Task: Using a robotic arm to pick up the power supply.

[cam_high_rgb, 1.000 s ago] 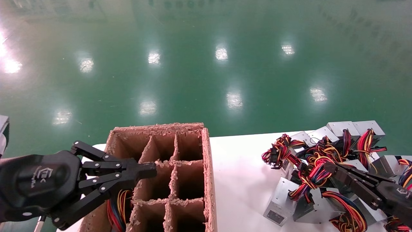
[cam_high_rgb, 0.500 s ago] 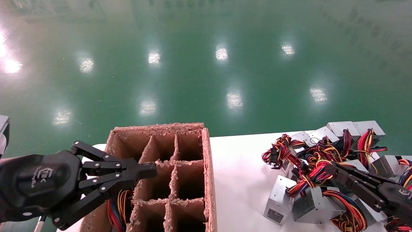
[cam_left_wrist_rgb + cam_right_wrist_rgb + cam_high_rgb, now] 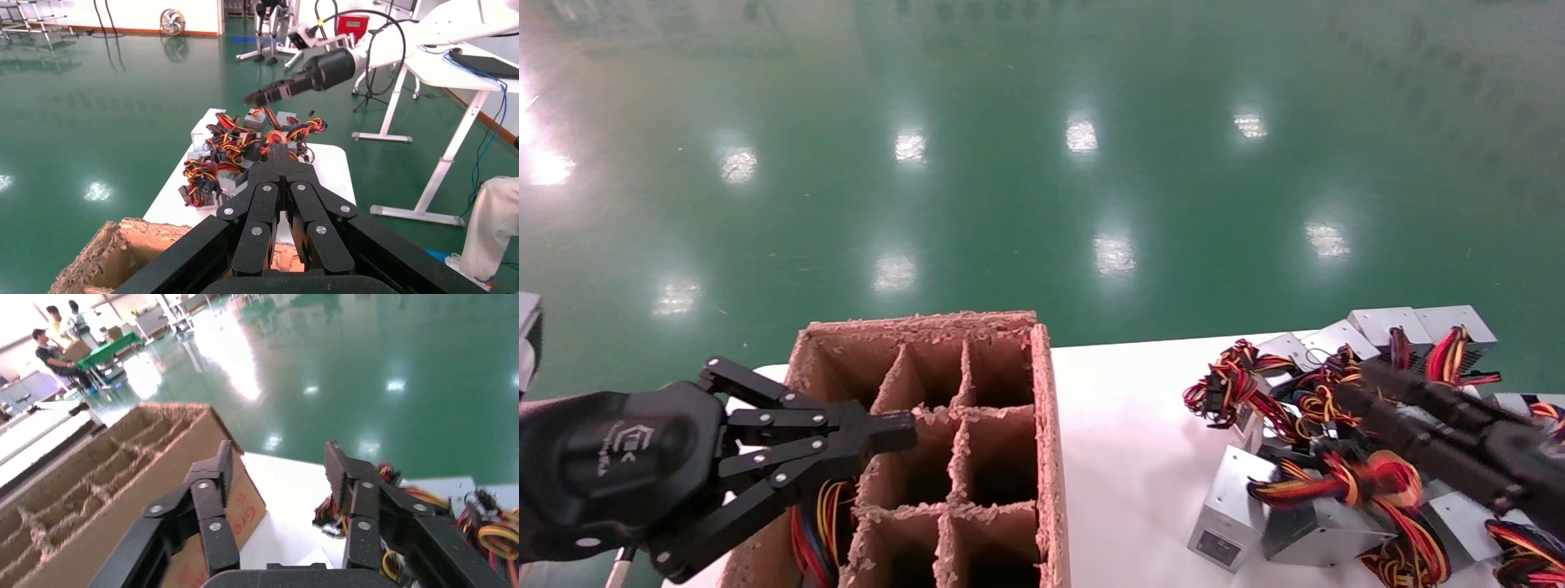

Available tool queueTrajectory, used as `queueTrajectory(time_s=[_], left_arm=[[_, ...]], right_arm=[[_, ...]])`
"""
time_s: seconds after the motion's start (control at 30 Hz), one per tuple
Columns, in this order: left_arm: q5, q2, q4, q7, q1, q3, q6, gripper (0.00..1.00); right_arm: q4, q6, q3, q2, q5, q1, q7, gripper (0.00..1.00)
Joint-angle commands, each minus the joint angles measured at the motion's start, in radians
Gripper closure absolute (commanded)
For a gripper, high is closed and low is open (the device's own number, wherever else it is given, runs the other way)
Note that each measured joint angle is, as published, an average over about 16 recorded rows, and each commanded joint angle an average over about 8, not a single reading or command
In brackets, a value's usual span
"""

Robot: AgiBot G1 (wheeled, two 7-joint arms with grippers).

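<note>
Black left gripper (image 3: 891, 430) pressed together over the divided cardboard box (image 3: 977, 408), right gripper (image 3: 278, 471) partly open and holding nothing above the power supply (image 3: 1258, 510) heap on the white tabletop (image 3: 1132, 425).

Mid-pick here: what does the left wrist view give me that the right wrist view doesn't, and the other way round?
Only the left wrist view shows the right hand from outside, low over the pile of power supplies, plus the left hand with fingers closed together. Only the right wrist view shows the right hand's fingers spread apart with nothing between them, and the divided compartments of the cardboard box. Both show the white table, the coloured wire bundles and the green floor.
</note>
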Motion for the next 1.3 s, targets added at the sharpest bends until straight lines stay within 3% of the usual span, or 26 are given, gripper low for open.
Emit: queueTrajectory(time_s=[0.03,0.13,0.4,1.3], left_arm=[[0.000,0.000,0.000,0.000,0.000,0.000,0.000,1.00],[0.000,0.000,0.000,0.000,0.000,0.000,0.000,1.00],[0.000,0.000,0.000,0.000,0.000,0.000,0.000,0.01],[0.000,0.000,0.000,0.000,0.000,0.000,0.000,0.00]], right_arm=[[-0.005,-0.011,0.006,-0.002,0.009,0.003,-0.005,0.00],[0.004,-0.027,0.014,-0.012,-0.011,0.022,0.006,0.00],[0.042,-0.075,0.033,-0.046,-0.094,0.091,0.047,0.00],[0.170,-0.240,0.099,-0.164,-0.378,0.324,0.189,0.00]])
